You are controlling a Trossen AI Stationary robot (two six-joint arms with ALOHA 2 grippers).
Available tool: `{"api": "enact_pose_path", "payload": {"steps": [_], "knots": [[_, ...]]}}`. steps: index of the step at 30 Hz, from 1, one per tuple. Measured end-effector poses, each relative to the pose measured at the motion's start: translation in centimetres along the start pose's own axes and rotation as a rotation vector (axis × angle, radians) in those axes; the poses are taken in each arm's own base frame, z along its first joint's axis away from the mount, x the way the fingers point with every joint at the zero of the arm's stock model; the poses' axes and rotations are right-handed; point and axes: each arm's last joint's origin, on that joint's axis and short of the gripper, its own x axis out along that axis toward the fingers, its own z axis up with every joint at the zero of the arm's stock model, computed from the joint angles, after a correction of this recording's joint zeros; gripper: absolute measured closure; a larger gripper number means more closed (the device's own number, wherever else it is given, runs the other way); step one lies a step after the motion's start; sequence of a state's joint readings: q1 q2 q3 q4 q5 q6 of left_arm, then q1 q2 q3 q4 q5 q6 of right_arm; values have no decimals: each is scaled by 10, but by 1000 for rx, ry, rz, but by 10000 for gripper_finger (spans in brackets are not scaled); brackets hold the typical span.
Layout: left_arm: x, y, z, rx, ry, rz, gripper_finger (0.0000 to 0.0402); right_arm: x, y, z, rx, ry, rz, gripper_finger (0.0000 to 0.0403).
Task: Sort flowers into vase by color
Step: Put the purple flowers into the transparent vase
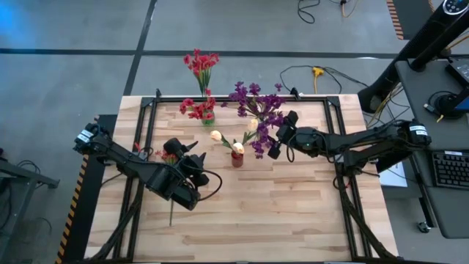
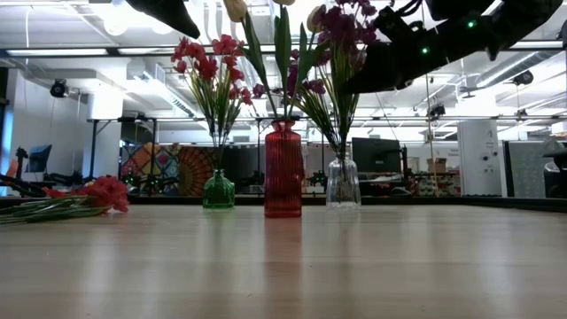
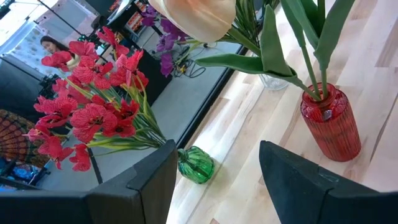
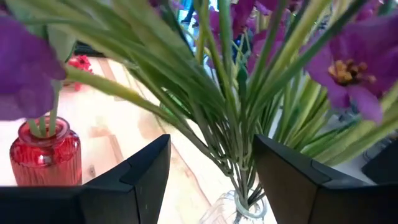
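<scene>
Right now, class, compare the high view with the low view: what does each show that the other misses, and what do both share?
Only the high view shows both arms whole, the left gripper and right gripper with fingers apart, holding nothing, and the table's black frame.

Only the low view shows the vases side on: green vase, red vase, clear vase, plus the room behind.

Both share the red flowers, purple flowers, cream flowers, and a red sprig lying on the table.
</scene>
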State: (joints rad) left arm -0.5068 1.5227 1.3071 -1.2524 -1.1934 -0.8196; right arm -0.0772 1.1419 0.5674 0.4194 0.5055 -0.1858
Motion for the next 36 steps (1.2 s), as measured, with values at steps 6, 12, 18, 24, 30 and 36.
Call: {"api": "enact_pose_path", "payload": {"steps": [6,12,18,24,30,36], "knots": [[0,0,0,0,0,0,192,0,0,1,-44,-8,13,182],[0,0,0,0,0,0,192,2,-4,0,-44,-8,-4,183],[0,0,0,-1,0,0,192,2,-4,1,-50,-20,17,207],[0,0,0,-1,0,0,192,3,-5,1,-49,-18,12,253],[0,0,0,-1,0,0,192,3,-6,2,-59,-25,10,297],[0,0,0,-1,0,0,192,3,-6,2,-69,-29,8,335]]}}
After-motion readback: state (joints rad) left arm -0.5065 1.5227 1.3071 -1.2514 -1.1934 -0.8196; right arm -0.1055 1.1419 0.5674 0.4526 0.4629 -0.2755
